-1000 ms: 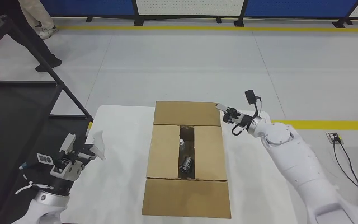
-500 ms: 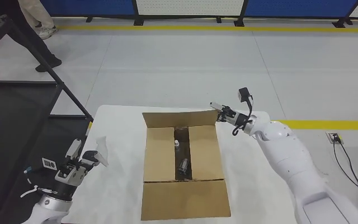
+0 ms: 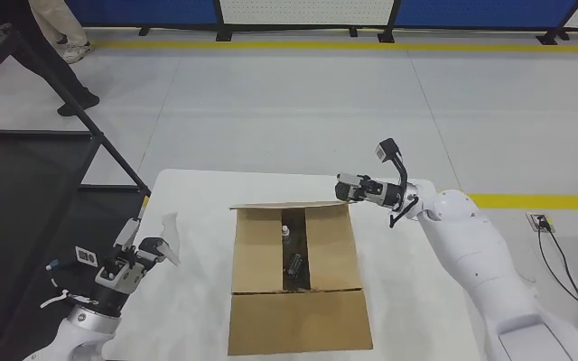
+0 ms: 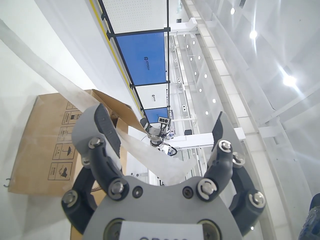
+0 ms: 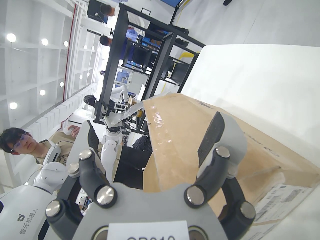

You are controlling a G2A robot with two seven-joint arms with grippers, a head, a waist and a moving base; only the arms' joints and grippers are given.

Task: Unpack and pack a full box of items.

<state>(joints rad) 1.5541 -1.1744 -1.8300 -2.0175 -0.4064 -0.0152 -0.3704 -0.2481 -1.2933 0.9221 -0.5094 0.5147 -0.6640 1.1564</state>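
A cardboard box (image 3: pixel 298 320) stands mid-table, its two side flaps folded in with a gap between them. A small bottle (image 3: pixel 286 235) and a dark item (image 3: pixel 295 263) show through the gap. The far flap (image 3: pixel 289 207) stands upright. My right gripper (image 3: pixel 343 190) is at that flap's right corner, open, with the flap's edge (image 5: pixel 180 136) between the fingers of the right gripper (image 5: pixel 153 121). My left gripper (image 3: pixel 149 248) is off the box's left side; the left gripper (image 4: pixel 160 112) is open, and a strip of clear tape (image 4: pixel 150 148) clings to one finger.
The white table (image 3: pixel 199 208) has bare room left and right of the box. A black metal frame (image 3: pixel 54 180) stands beyond the table's left edge. The box's near flap lies open toward the front edge. A printed label (image 5: pixel 282 198) is on the box's side.
The far flap, lying flat outward a second ago, now stands upright, and my right gripper has moved inward with it. The left gripper with the tape has drifted slightly toward the box.
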